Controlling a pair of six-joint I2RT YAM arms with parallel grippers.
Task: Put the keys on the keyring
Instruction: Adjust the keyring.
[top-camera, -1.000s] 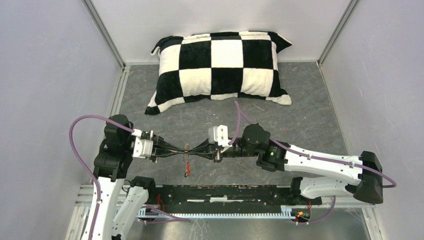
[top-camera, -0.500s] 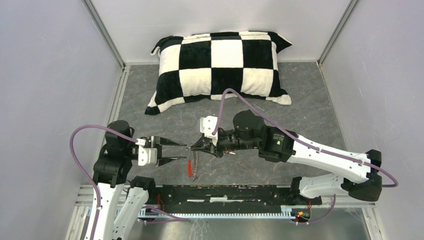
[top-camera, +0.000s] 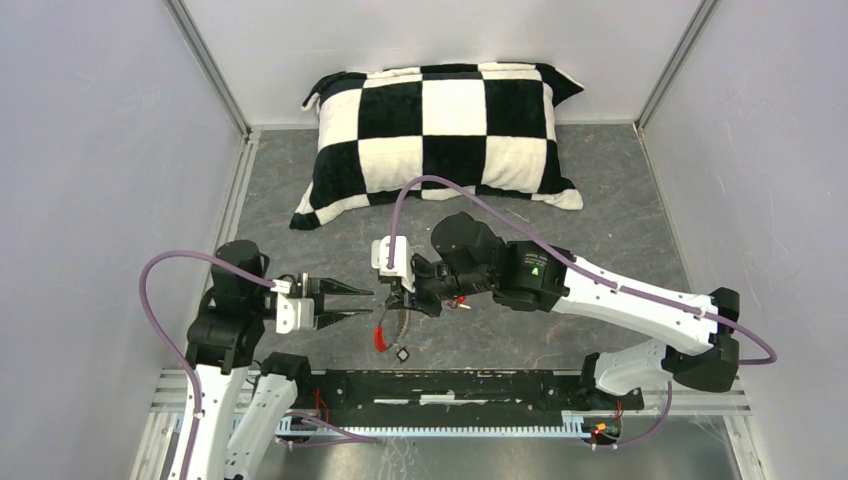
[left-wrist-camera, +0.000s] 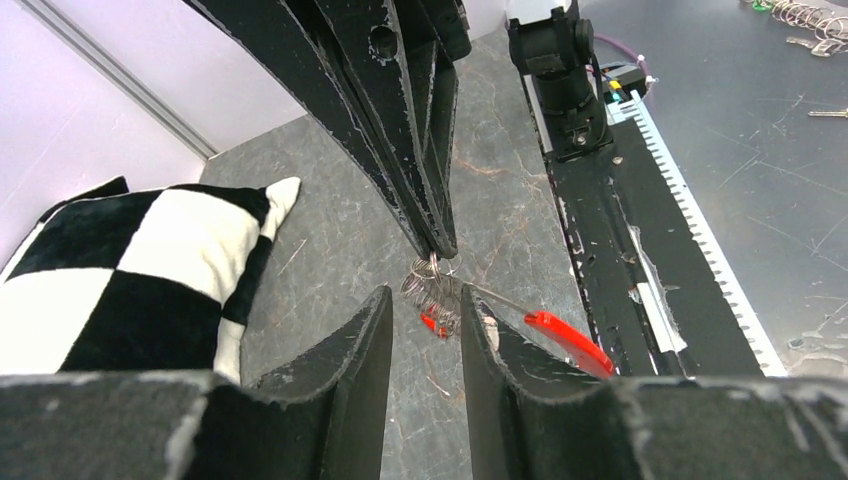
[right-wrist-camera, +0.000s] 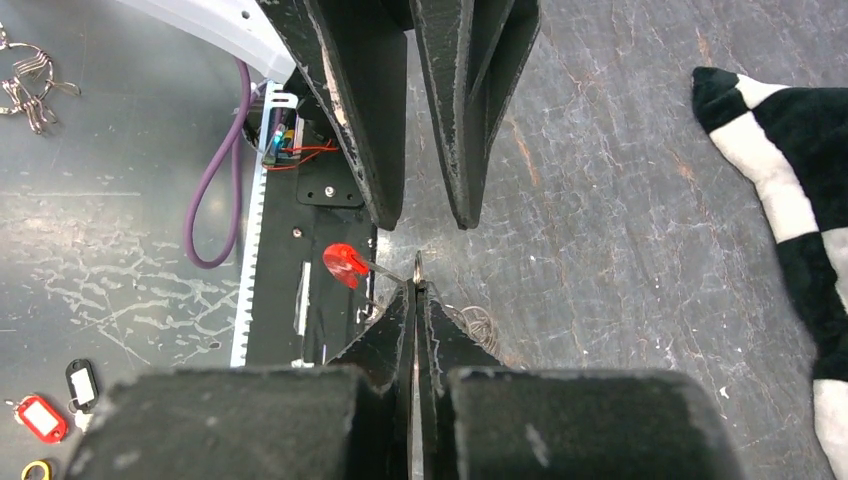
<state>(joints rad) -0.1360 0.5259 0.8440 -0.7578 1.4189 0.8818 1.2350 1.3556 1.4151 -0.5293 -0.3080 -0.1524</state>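
My right gripper (top-camera: 400, 299) is shut on the top of the keyring (top-camera: 396, 322), a silvery wire coil that hangs down from its tips. A red-headed key (top-camera: 380, 339) dangles at the coil's lower left. A tiny black-and-white key (top-camera: 402, 353) shows just below it; I cannot tell whether it hangs or lies on the table. In the left wrist view the keyring (left-wrist-camera: 436, 290) and the red key (left-wrist-camera: 568, 343) sit just beyond my left gripper (left-wrist-camera: 425, 300). My left gripper (top-camera: 368, 301) stands open, empty, just left of the coil. The right wrist view shows my right gripper (right-wrist-camera: 416, 287) pinched shut on the wire.
A black-and-white checkered pillow (top-camera: 440, 135) lies at the back of the grey table. A black rail (top-camera: 450, 385) runs along the near edge. Beyond it, on the bench, lie spare key tags (right-wrist-camera: 40, 415) and a bunch of rings (right-wrist-camera: 25, 85).
My left gripper has opened and let go of the keyring. My right arm has swung left with the keyring, which now hangs from it alone.
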